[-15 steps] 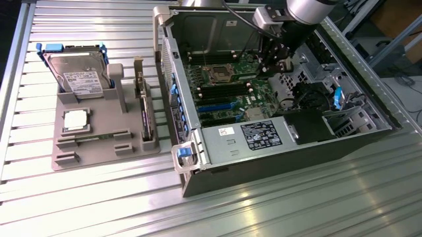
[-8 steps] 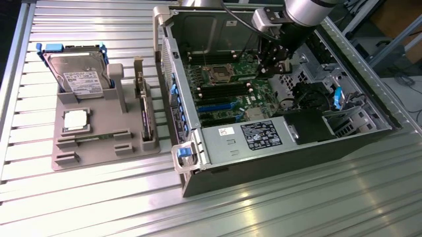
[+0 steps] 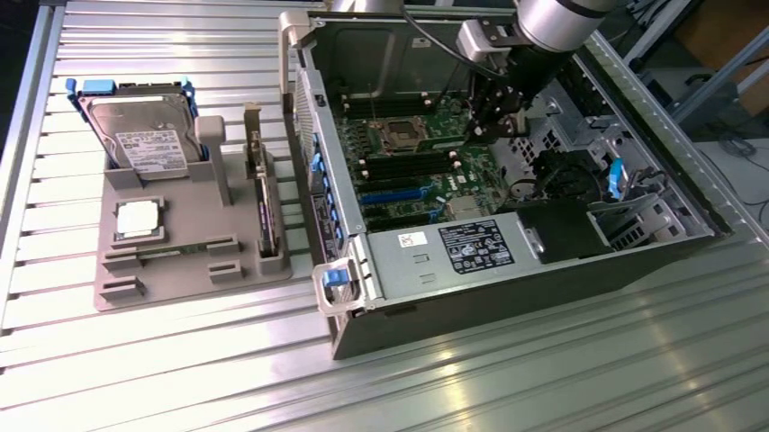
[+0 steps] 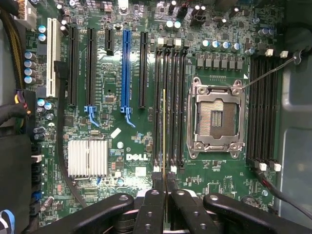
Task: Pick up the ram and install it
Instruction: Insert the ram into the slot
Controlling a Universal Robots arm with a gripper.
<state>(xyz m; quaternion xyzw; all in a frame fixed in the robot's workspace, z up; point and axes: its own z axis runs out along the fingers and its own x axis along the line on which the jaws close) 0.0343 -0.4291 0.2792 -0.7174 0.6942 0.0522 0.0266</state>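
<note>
**Memory stick held over its slot inside the computer case**

The gripper point(image 3: 502, 108) is inside the open computer case point(image 3: 505, 297), low over the far part of the green motherboard point(image 4: 146, 146). In the wrist view its black fingers point(image 4: 157, 214) are pressed together on the ram point(image 4: 164, 141), which shows edge-on as a thin line with a gold edge running away from the fingertips. The stick stands upright, lined up lengthwise with the row of black memory slots point(image 4: 170, 107) just beside the empty silver processor socket point(image 4: 216, 117). Whether it is already touching the slot cannot be told.

A second bank of memory slots point(image 4: 263, 107) lies on the other side of the socket. The blue expansion slot point(image 4: 126, 73) and the finned silver heatsink point(image 4: 87, 158) sit farther off on the same board.

On the exterior view's left, well apart from the case, a grey parts tray point(image 3: 180, 270) rests on the ribbed metal table point(image 3: 541, 387). It holds a hard drive point(image 3: 144, 139) at its far end, a square silver chip point(image 3: 140, 219), and an upright expansion card point(image 3: 261, 189) along its right side.
</note>
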